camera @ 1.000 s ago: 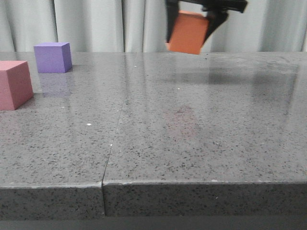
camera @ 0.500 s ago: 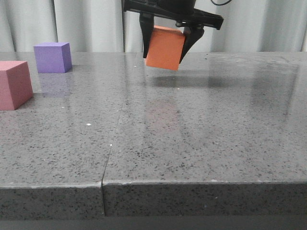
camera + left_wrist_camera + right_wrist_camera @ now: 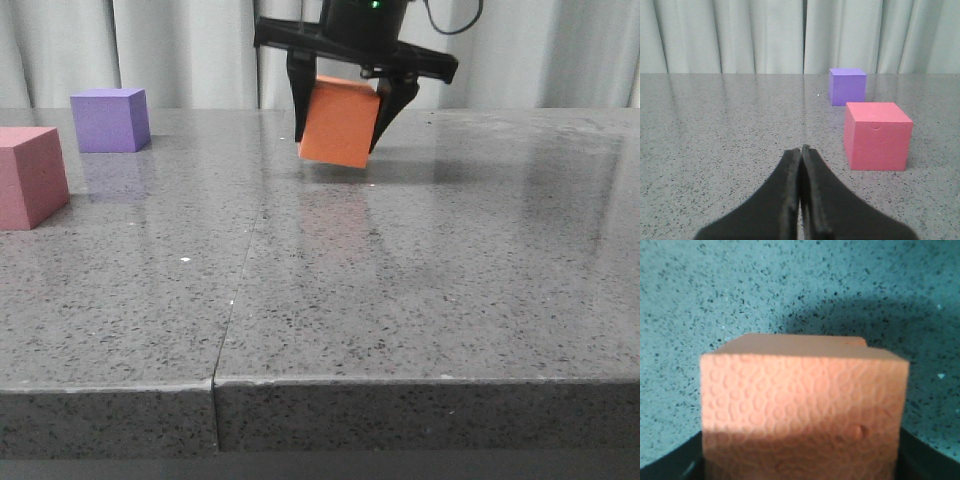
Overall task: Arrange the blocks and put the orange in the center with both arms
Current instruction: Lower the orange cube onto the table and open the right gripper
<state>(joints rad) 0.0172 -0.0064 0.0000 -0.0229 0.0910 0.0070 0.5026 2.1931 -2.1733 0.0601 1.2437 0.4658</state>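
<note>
The orange cube [image 3: 340,122] sits tilted between the 2 fingers of the right tool [image 3: 340,128], near the far middle of the grey speckled desk [image 3: 400,280], its lower corner just above or touching the surface; which one cannot be told. Compared with 0.5 s ago, cube and tool are lower and slightly nearer the desk. The right tool pinches the cube on both sides. The left tool [image 3: 801,165] is pressed together, holding nothing, near the pink-red cube [image 3: 30,175]; the purple cube [image 3: 110,119] lies farther back, at left.
</note>
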